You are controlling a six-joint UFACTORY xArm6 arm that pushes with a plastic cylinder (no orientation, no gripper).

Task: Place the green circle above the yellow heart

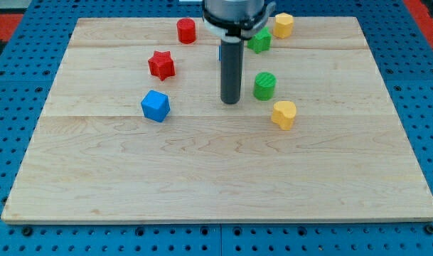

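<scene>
The green circle point(264, 85) stands on the wooden board, right of centre. The yellow heart point(284, 114) lies just below and slightly right of it, a small gap apart. My tip point(231, 101) rests on the board a short way to the left of the green circle, not touching it. The rod rises straight up to the arm's body at the view's top.
A blue cube point(156, 106) sits left of my tip. A red star point(161, 65) and a red block point(186, 30) lie at the upper left. A green block point(259, 40) and a yellow block point(284, 25) sit near the top edge, partly behind the arm.
</scene>
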